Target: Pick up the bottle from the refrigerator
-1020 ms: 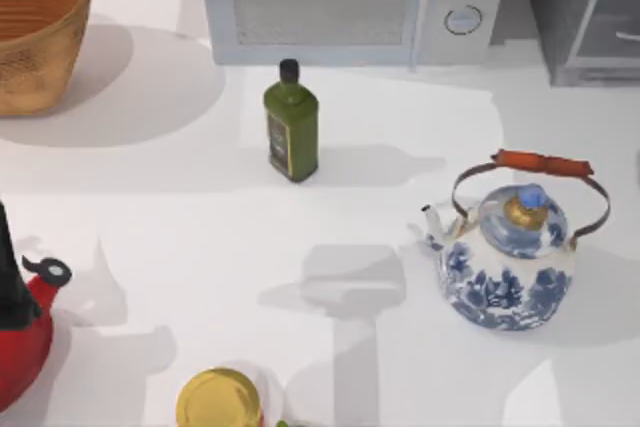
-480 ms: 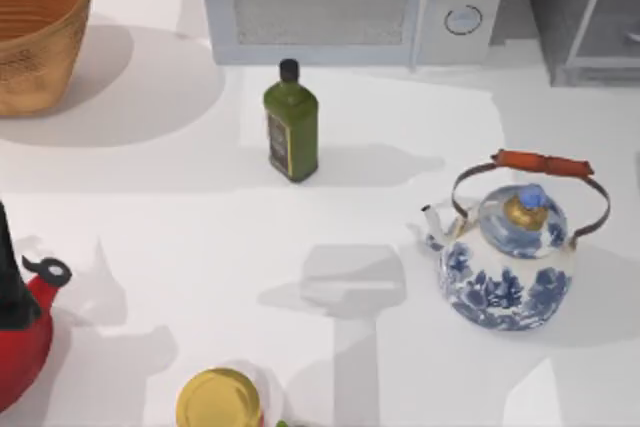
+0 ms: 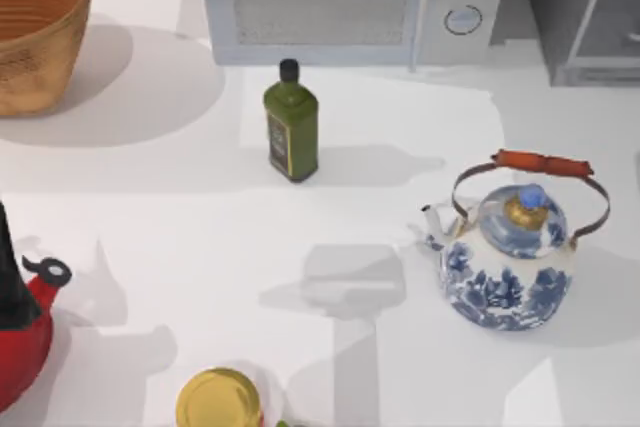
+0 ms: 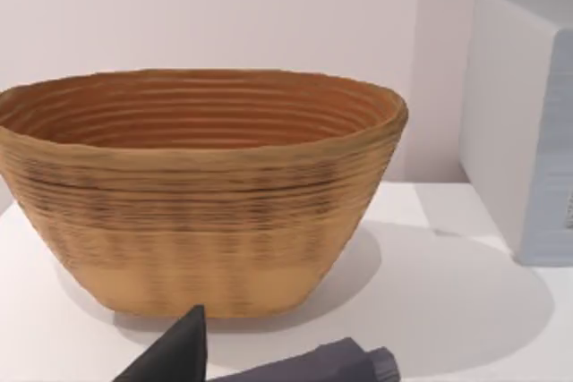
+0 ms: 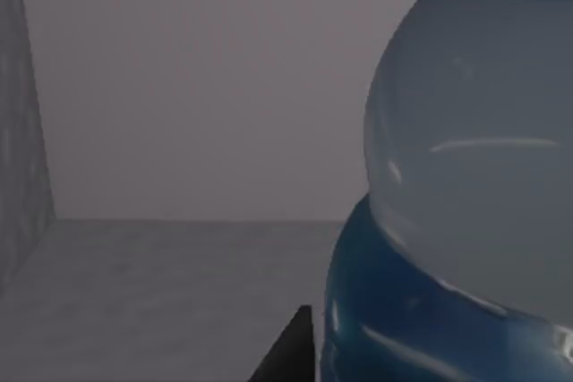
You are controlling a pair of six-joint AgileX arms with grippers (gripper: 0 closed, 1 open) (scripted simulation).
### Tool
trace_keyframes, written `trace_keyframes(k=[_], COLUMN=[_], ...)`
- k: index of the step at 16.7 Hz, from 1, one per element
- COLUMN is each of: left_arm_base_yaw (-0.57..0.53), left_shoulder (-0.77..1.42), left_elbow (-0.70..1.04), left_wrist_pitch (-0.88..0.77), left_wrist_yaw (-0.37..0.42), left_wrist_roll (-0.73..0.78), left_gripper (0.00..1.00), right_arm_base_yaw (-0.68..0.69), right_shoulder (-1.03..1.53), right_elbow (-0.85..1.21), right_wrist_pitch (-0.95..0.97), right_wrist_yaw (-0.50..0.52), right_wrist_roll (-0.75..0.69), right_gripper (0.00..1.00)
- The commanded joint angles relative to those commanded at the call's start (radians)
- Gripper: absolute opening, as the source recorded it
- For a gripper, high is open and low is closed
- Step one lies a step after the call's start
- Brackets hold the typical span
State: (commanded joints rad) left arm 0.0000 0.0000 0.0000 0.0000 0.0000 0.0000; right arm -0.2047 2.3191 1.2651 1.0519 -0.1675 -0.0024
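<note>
The bottle [image 5: 466,221] looms very close in the right wrist view, its clear rounded shoulder above a blue label. It stands on the grey floor inside the refrigerator [image 5: 161,284]. A dark part of my right gripper [image 5: 291,355] sits just beside the label. In the top view the refrigerator [image 3: 580,7] is the dark grey box with pale bars at the back right corner. My left gripper [image 4: 269,364] hangs low in front of a woven basket [image 4: 201,194].
A pale microwave [image 3: 350,2] stands at the back centre and the basket [image 3: 35,27] at the back left. On the table are a small green oil bottle [image 3: 291,122], a blue-and-white kettle [image 3: 510,257], a red kettle [image 3: 20,327] and a yellow-lidded jar [image 3: 218,399].
The shadows near the table's front right have shifted slightly. Nothing on the table has moved.
</note>
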Motion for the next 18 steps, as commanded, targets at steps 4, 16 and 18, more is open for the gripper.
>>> trace_keyframes(k=[4, 16, 18], left_arm_base_yaw=[0.000, 0.000, 0.000], left_shoulder=[0.000, 0.000, 0.000], left_elbow=[0.000, 0.000, 0.000], left_wrist_pitch=[0.000, 0.000, 0.000], left_wrist_yaw=[0.000, 0.000, 0.000], left_wrist_roll=[0.000, 0.000, 0.000], left_gripper=[1.00, 1.00, 1.00], right_arm_base_yaw=[-0.003, -0.006, -0.014], right_shoulder=[-0.016, -0.140, -0.183], right_elbow=[0.002, 0.006, -0.048], right_wrist_pitch=[-0.017, -0.140, -0.110], right_wrist_yaw=[0.000, -0.006, -0.014], right_wrist_roll=[0.001, 0.005, 0.006], right_gripper=[0.00, 0.00, 0.00])
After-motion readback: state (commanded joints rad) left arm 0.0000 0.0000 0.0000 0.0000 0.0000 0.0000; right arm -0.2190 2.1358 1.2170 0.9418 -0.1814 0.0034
